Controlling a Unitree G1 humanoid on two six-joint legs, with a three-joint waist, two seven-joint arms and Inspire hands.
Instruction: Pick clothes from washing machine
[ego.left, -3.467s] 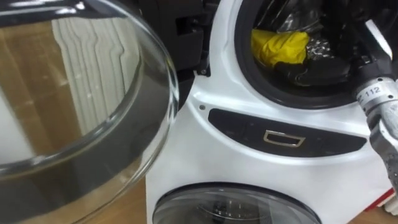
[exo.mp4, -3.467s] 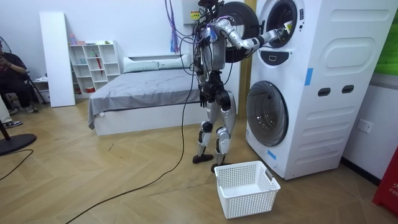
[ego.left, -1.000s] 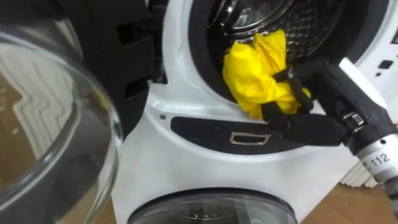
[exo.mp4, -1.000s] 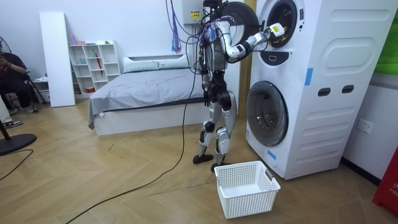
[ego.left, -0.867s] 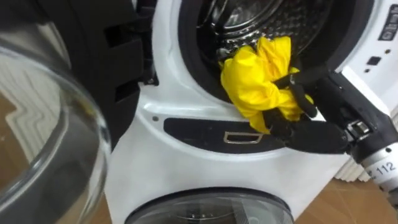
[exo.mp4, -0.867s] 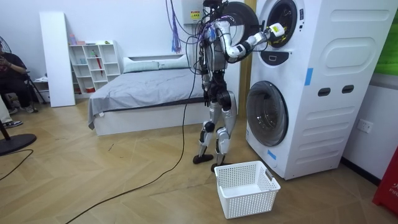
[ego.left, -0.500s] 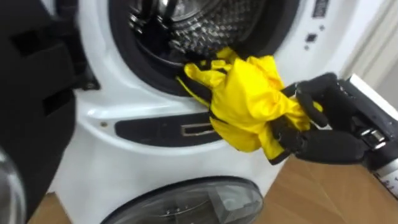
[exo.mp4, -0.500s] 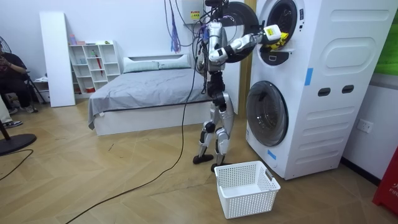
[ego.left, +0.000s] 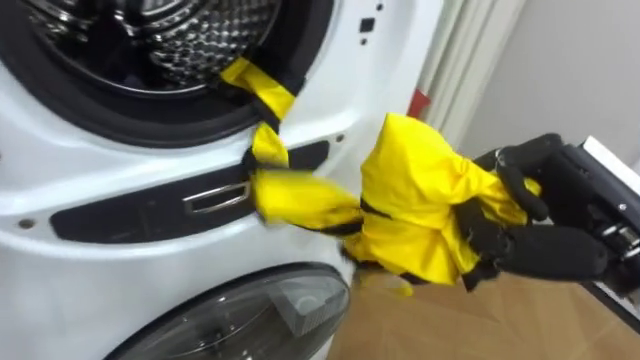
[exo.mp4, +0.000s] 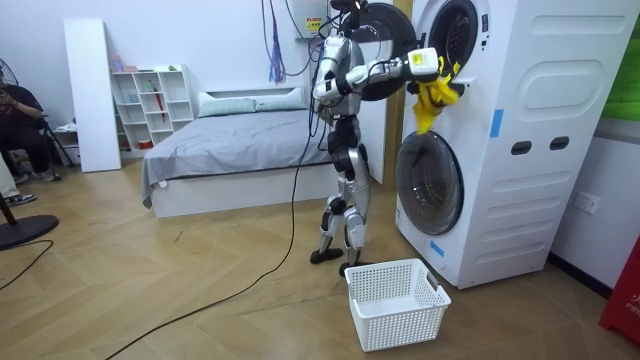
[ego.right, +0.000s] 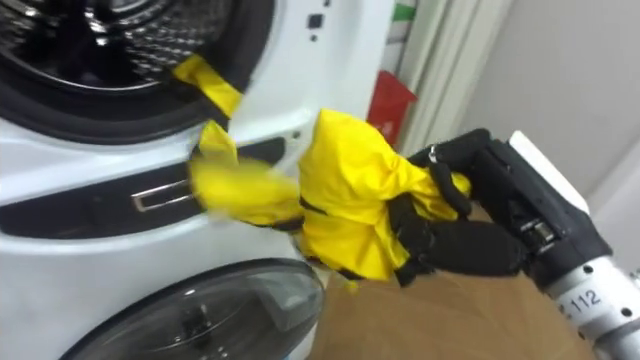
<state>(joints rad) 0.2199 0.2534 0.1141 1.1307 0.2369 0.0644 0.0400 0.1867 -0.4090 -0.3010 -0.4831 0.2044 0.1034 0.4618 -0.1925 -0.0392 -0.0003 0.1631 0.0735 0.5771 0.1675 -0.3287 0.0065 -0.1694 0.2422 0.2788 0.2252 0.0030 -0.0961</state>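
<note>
You are looking at the upper washing machine (ego.left: 60, 180) with its drum (ego.left: 150, 50) standing open, well to the left of the fingers and above them. Small dark marks (ego.left: 368, 22) on the white front panel are sitting up and left of the fingers, too small for you to read. A dark control strip (ego.left: 120, 212) with a pale handle outline is running under the drum opening. The round glass of the lower door (ego.left: 230, 320) is showing beneath it, down and left of the fingers.

The yellow garment (ego.left: 420, 215) is hanging mostly outside the drum. A thin tail of it is trailing from the drum's rim down across the strip, then bunching into a big wad right at the fingers. Your right hand (ego.left: 545, 250) is reaching in from the right, and its black fingers (ego.left: 515, 185) are curling over and under the wad, clamping it.

In the room view the robot is standing before the stacked machines with that arm stretching out at about shoulder height. The garment is dangling beneath the fingers, and a white basket (exo.mp4: 395, 300) is sitting on the floor well below them.
</note>
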